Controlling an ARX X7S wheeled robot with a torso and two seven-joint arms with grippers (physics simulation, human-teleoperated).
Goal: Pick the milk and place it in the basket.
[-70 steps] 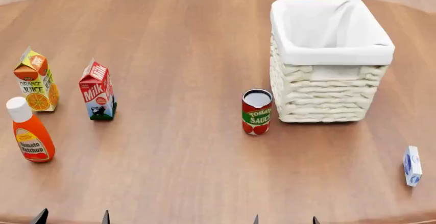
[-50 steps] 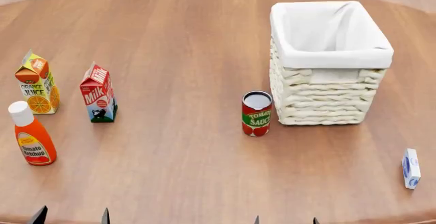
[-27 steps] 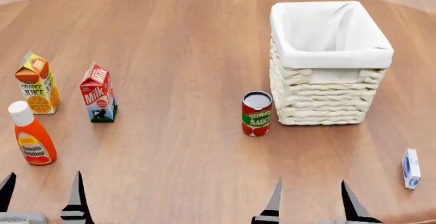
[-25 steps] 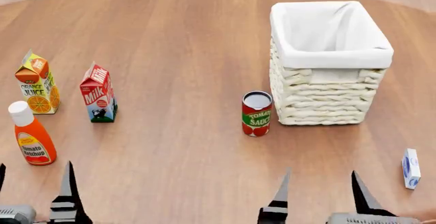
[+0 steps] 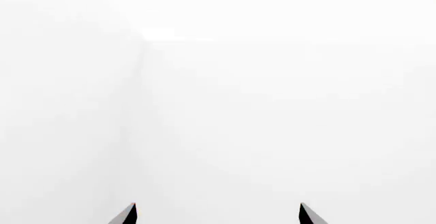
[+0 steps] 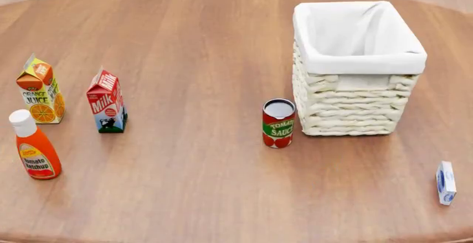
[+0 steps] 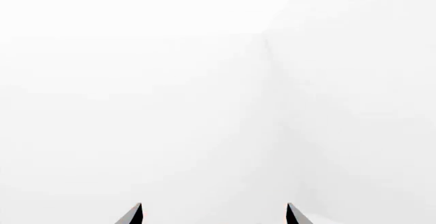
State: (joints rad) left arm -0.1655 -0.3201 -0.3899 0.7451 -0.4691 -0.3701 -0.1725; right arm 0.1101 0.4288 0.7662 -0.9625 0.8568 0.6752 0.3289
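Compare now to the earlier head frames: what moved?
Both tools dropped out of the head view: half a second ago their fingertips poked up at the bottom edge, now none show there. Each wrist view shows only fingertips spread apart against blank white, left tool and right tool. Nothing grasped or released. The milk, basket, orange juice carton, ketchup bottle, tomato sauce can and small white box stayed put.

"Milk" is printed in white on the red side of the milk carton [image 6: 106,102], and "Orange Juice" is lettered on the orange-and-yellow carton [image 6: 40,90] beside it. "Tomato Ketchup" is shown on the label of the orange bottle [image 6: 34,150], and "Tomato Sauce" on the green band of the can [image 6: 278,123]. Nothing readable is seen on the small white-and-blue box [image 6: 445,182].
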